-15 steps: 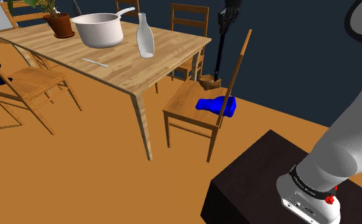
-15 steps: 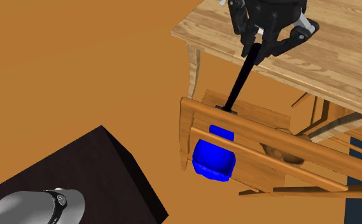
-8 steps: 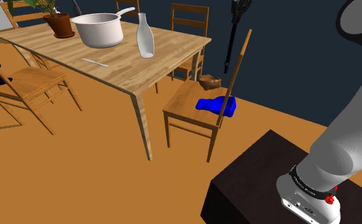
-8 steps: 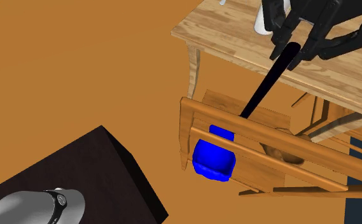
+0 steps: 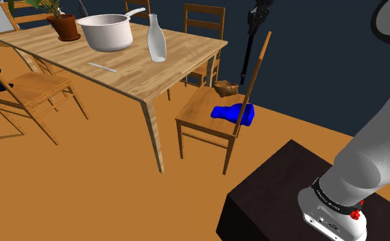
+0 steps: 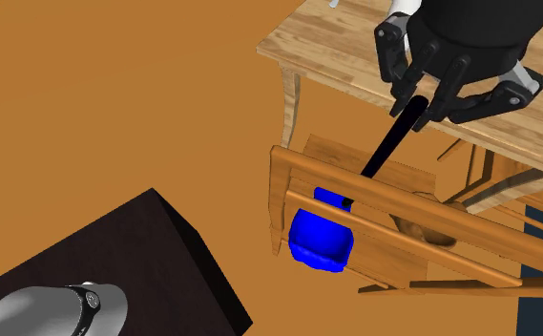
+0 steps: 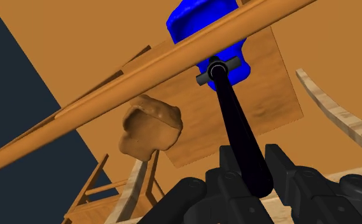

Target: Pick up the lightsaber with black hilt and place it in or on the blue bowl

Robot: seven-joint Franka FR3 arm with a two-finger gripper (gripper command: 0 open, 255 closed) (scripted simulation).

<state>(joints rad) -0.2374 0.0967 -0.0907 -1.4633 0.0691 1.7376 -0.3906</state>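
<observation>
My gripper [image 5: 257,19] is shut on the upper end of the lightsaber [image 5: 248,53], a long black rod that hangs nearly upright above the wooden chair [image 5: 201,116]. In the second exterior view the gripper [image 6: 420,100] holds the lightsaber [image 6: 386,148] slanting down toward the chair's top rail. The blue bowl [image 5: 234,113] lies on its side on the seat. In the wrist view the fingers [image 7: 281,168] clasp the lightsaber [image 7: 236,121], whose cross-shaped far end hangs in front of the blue bowl [image 7: 201,18], with the rail crossing between.
A brown lumpy object [image 5: 226,87] sits at the seat's far edge. The chair's backrest [image 6: 393,205] stands beside the bowl [image 6: 319,239]. The table [image 5: 179,65] carries a white pot [image 5: 107,31], a vase [image 5: 157,40] and a plant. The dark stand [image 5: 282,185] is near.
The gripper has lifted the lightsaber off the chair seat beside the brown object. In the last half second it shifted slightly lower toward the chair's backrest.
</observation>
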